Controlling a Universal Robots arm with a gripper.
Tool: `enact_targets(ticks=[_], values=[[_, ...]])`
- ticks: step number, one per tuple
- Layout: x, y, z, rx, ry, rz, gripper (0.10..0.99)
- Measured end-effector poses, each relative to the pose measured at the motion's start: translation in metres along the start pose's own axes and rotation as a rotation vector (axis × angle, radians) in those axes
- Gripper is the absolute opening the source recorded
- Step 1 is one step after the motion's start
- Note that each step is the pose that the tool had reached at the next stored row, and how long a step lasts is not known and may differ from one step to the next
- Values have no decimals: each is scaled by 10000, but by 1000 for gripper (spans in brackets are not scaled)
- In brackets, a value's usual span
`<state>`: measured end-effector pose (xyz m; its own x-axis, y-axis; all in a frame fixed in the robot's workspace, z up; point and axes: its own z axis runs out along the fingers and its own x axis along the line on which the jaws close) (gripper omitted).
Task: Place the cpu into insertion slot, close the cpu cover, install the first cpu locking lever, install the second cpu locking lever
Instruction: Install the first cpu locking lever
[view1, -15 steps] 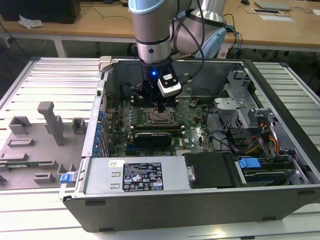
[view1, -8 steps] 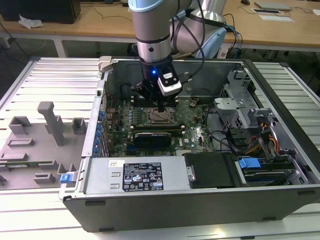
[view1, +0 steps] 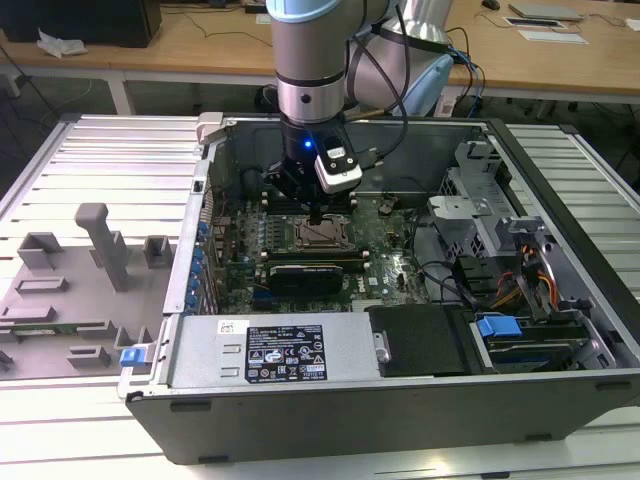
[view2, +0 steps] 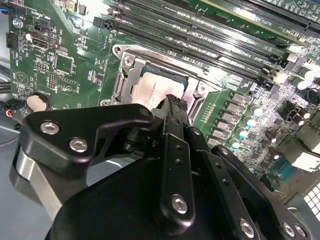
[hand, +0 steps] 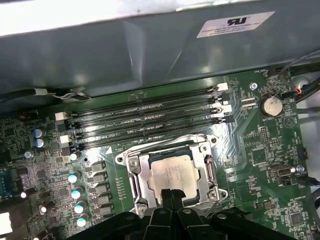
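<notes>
The cpu (hand: 172, 173) has a pale silvery-beige face, framed by the silver cover (hand: 140, 176). The board (hand: 260, 150) around it is green, crossed by long black slots (hand: 145, 117) with white end clips. The gripper (hand: 171, 196) is black with silver screws. In the exterior view, the case (view1: 400, 425) is dark grey, the arm (view1: 312, 60) silver with a pale blue ring, and the table (view1: 110, 160) ribbed silver.

Exterior view looks down from high over the open computer case (view1: 400, 400); both wrist views sit close above the insertion slot (view2: 165, 82) (hand: 172, 167).
</notes>
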<state>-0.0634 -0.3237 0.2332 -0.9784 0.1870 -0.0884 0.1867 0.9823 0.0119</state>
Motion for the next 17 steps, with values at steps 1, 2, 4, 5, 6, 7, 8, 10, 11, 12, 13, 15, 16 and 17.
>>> enact_targets(ticks=[1, 2, 4, 5, 6, 7, 8, 10, 11, 12, 13, 15, 16, 17], values=[[-19, 4, 2, 1, 0, 2, 106], [-45, 8, 3, 4, 3, 2, 106], [-58, 10, 4, 4, 4, 1, 106], [-58, 10, 1, 6, 5, 2, 106], [-59, 11, -10, 5, 4, 2, 106], [-60, 11, -23, 4, 4, 2, 106], [-61, 11, -31, 5, 4, 2, 106], [-63, 11, -49, 4, 4, 1, 106], [-63, 12, -53, 1, 2, 1, 106], [-63, 12, -54, 1, 3, 2, 106], [-63, 11, -56, 4, 4, 1, 106], [-64, 11, -60, 4, 4, 2, 106], [-64, 11, -64, 4, 4, 2, 106], [-64, 11, -65, 4, 4, 1, 106]])
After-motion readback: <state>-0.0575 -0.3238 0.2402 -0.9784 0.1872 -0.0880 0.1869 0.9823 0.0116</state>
